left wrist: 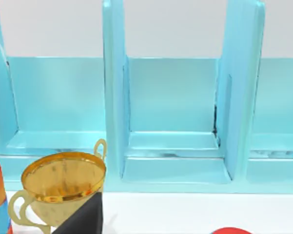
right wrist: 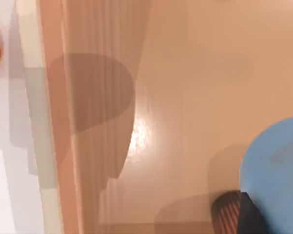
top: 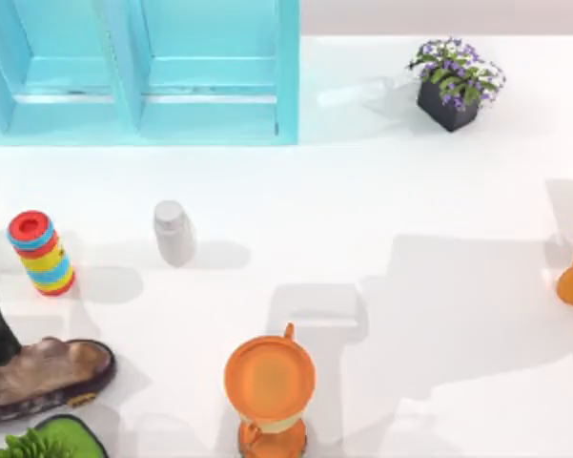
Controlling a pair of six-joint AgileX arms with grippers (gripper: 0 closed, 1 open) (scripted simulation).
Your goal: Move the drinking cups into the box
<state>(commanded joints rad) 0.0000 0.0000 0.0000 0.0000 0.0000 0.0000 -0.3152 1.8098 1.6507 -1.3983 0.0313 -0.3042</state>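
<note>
The tan box (right wrist: pixel 185 97) sits beneath the right arm. The blue cup (right wrist: pixel 275 170) is over its floor, with the brown ribbed cup (right wrist: pixel 226 212) just beside it. Both look light, stiff and slick, so I would pinch them across the rim. I cannot tell whether the right gripper is open or closed.

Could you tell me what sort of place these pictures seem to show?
Probably a simulated tabletop workspace: a plain white table scattered with unrelated props, such as a turquoise compartmented shelf unit, an orange two-handled trophy cup and a brown shoe.
</note>
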